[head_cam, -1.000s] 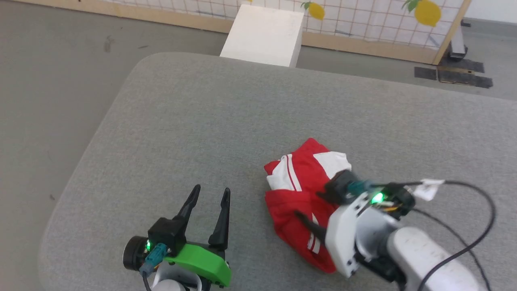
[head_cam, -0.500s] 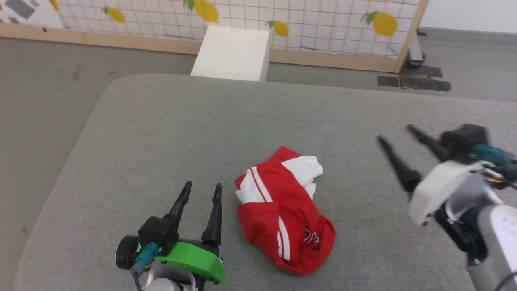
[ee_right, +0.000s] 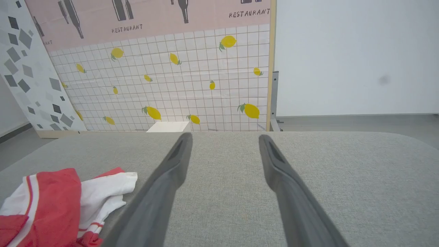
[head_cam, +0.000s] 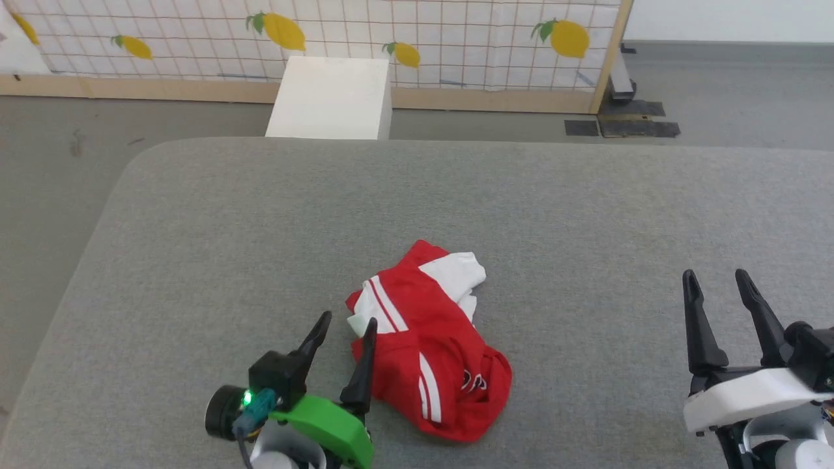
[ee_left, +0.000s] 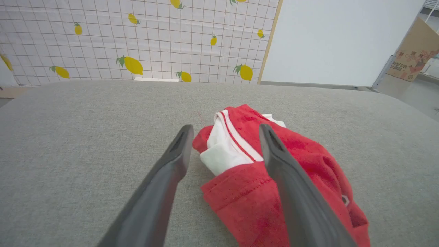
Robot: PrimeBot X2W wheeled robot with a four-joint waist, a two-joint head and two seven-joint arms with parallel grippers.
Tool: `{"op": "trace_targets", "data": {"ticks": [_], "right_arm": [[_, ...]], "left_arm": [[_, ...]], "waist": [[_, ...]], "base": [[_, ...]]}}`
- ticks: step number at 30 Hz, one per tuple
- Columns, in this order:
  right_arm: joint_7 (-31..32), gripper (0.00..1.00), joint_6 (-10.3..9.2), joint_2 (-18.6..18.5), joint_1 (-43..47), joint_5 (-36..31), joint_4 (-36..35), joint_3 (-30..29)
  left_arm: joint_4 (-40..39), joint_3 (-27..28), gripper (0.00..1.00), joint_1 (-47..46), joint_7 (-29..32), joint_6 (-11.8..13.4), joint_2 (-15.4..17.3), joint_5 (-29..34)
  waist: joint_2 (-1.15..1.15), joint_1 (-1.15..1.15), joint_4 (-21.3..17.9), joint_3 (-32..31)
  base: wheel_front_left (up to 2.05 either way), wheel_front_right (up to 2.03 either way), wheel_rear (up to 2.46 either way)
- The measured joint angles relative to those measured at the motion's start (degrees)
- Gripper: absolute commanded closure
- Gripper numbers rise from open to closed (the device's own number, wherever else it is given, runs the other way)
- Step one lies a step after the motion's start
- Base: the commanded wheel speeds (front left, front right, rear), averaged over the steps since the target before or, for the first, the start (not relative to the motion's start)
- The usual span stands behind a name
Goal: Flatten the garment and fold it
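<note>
A red jersey shirt lies crumpled in a loose heap on a wide grey padded table, near the front edge and a little left of the middle. The shirt is bunched up, not flattened or folded. A white sleeve pokes out at its far side, and a band of red-and-white striped trim runs across the top of the heap. A scrap of dark lettering with a white outline shows in a crease near the right end, too crumpled to read.

The left gripper, on a bright green mount, hovers above the table by the shirt's left edge. Its two dark fingers stand spread apart and hold nothing. In the left wrist view the white sleeve and the striped trim show in the gap between the fingers, and the right-hand finger overlaps the red cloth. It does not touch the cloth.

The right gripper, on a white mount, hovers over bare table well to the right of the shirt. Its fingers are also spread wide and empty, pointing away from the robot.

Beyond the table, a white box stands on the grey floor. Behind it is a wood-framed screen with a white grid pattern dotted with yellow lemons.
</note>
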Motion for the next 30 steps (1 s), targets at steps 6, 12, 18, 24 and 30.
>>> {"op": "trace_targets", "data": {"ticks": [6,12,18,24,30], "right_arm": [[-0.43,0.00,0.00,1.27,0.92,-1.04,-1.64,-0.58],[-0.32,0.00,0.00,1.94,0.82,-1.77,-3.22,-0.81],[-0.30,0.00,0.00,2.31,-0.54,-1.77,-2.91,-0.33],[-1.21,0.00,0.00,2.44,-1.76,-1.64,-1.25,0.22],[-2.61,0.00,0.00,2.46,-2.31,-0.31,0.89,1.11]], "left_arm": [[0.47,-2.88,0.00,-6.43,9.26,-1.55,3.00,0.08],[2.11,-8.36,0.00,-18.02,29.07,-2.56,7.82,-5.06],[2.94,-18.16,0.00,-28.43,50.11,-2.74,15.29,-20.35],[3.64,-22.59,0.00,-34.37,59.88,-2.72,21.21,-28.29],[6.05,-25.76,0.00,-36.12,63.14,-2.74,23.37,-32.05]], "waist": [[0.00,0.00,-1.69,1.38],[0.00,0.00,-3.40,3.35],[0.00,0.00,-5.48,5.56],[0.00,0.00,-7.71,7.57],[0.00,0.00,-9.43,9.56]], "base": [[0.00,0.00,0.00],[0.00,0.00,0.00],[0.00,0.00,0.00],[0.00,0.00,0.00],[0.00,0.00,0.00]]}}
